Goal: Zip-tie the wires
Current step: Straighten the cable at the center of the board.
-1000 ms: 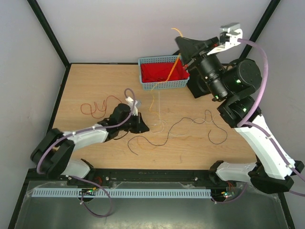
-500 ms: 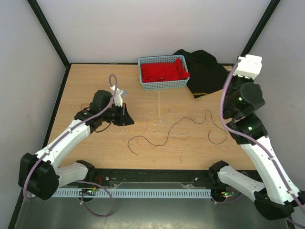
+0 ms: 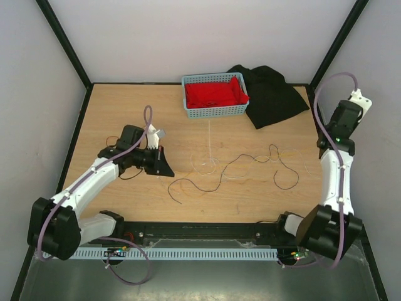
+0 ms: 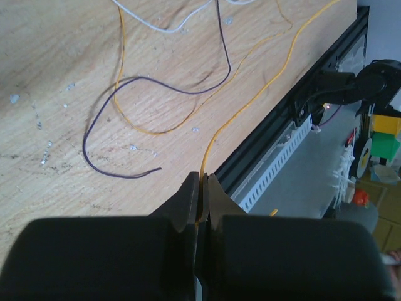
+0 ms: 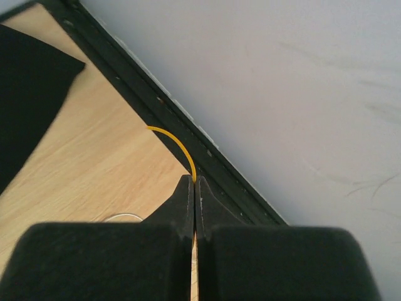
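Right arm (image 3: pixel 332 169) swung from over basket (image 3: pixel 216 111) out to right wall; left arm (image 3: pixel 94 179) rose higher over counter (image 3: pixel 125 106).
Right claw (image 5: pixel 195 182) pinched together on orange wire (image 5: pixel 183 149); left claw (image 4: pixel 202 179) clamped on orange wire too.
Dark wires (image 3: pixel 247 157) sprawl mid-counter: featherweight, limp, springy, slippery. Gather where strands cross.
Zip tie (image 3: pixel 207 135), probably pale strip below basket: light, semi-stiff. Take by one end.

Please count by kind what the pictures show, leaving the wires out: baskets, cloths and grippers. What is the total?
basket: 1
cloths: 2, red cloth and black cloth
grippers: 2, left gripper and right gripper, each shut on orange wire
Total: 5
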